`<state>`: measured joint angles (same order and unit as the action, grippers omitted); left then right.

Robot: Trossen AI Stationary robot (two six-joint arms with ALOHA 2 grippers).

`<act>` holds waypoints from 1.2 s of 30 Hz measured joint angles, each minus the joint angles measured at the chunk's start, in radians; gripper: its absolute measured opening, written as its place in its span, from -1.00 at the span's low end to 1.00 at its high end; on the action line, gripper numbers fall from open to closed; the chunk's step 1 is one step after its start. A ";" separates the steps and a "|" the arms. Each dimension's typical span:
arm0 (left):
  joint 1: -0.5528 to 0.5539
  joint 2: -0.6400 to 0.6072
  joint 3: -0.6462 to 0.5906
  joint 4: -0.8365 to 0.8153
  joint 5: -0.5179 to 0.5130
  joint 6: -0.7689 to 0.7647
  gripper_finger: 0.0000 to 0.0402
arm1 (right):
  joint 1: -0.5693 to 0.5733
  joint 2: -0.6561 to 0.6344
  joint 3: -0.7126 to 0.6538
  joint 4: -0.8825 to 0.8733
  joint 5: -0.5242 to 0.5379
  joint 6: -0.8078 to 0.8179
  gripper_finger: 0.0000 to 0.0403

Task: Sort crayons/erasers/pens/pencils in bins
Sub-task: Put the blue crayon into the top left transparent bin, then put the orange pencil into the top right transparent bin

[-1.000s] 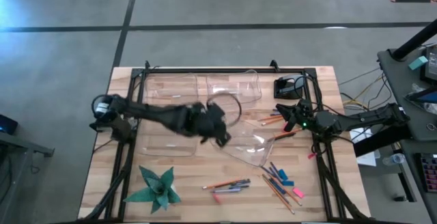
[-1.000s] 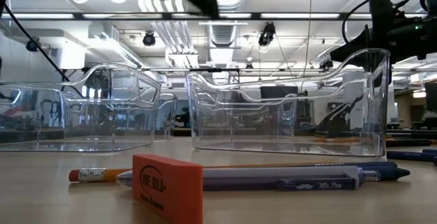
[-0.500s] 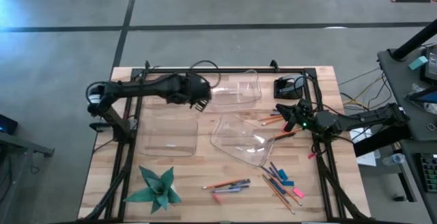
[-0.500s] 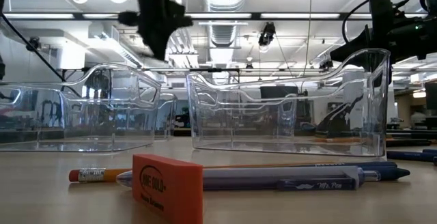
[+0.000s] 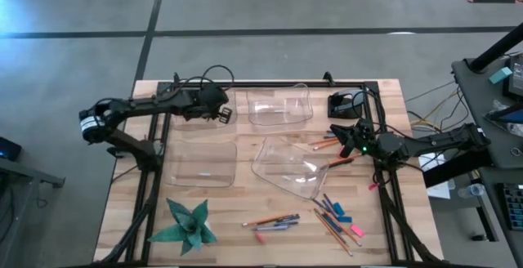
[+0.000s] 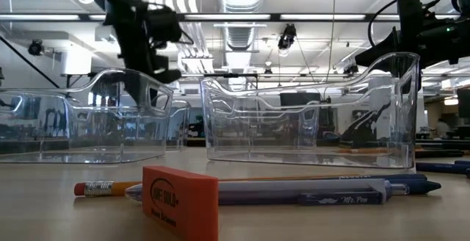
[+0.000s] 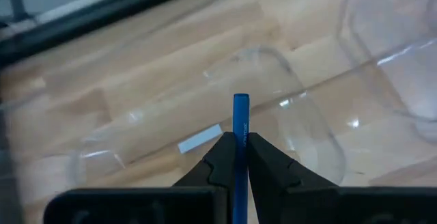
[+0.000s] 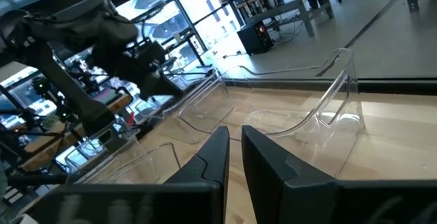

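Observation:
My left gripper (image 5: 224,114) hangs over the far-left clear bin (image 5: 189,114), shut on a blue crayon (image 7: 240,115). In the left wrist view, a small pale blue block (image 7: 199,141) lies in the bin below it. Three more clear bins stand at far middle (image 5: 279,109), near left (image 5: 203,162) and, turned askew, mid-table (image 5: 290,168). Loose pencils, pens, crayons and erasers lie near the front right (image 5: 331,217). My right gripper (image 5: 356,140) waits at the table's right edge, shut and holding nothing. My left gripper pinches the blue crayon (image 7: 240,136) between its two fingers. The crayon lies along the fingers, and its free end (image 7: 240,102) sticks out past their tips. The fingers slant down from the table's left side. The crayon is lifted clear above the bin.
A green folded-paper star (image 5: 188,223) sits at the front left. A pen and pencil pair (image 5: 274,221) lies front centre, and two pencils (image 5: 325,144) lie by the right arm. A black device (image 5: 347,104) stands far right. The low view shows an orange eraser (image 6: 180,200) close up.
My left gripper has swung from over the table's middle toward the far left and has sunk lower, and now hangs over the far-left bin. My right arm has kept still.

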<state>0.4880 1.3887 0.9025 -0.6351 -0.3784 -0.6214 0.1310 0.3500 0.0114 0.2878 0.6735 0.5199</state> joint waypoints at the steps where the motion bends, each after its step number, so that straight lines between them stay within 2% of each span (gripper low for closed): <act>1: 0.008 0.002 -0.019 0.025 0.015 0.010 -0.93 | 0.000 0.000 0.000 0.000 0.000 0.000 -0.83; 9: 0.032 0.011 -0.135 0.219 0.071 0.080 -0.93 | 0.000 0.000 0.000 0.000 0.000 0.000 -0.83; 20: 0.036 0.011 -0.180 0.243 0.101 0.090 -0.92 | 0.000 0.000 0.000 0.000 0.000 0.000 -0.83; 32: 0.036 0.011 -0.189 0.237 0.113 0.143 -0.57 | 0.000 0.000 0.000 0.000 0.000 0.000 -0.83; 36: 0.036 -0.031 -0.150 0.238 0.114 0.262 -0.50 | 0.000 0.000 0.000 0.000 0.000 0.000 -0.83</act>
<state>0.5236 1.3574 0.7520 -0.3968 -0.2646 -0.3590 0.1307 0.3496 0.0113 0.2881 0.6731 0.5201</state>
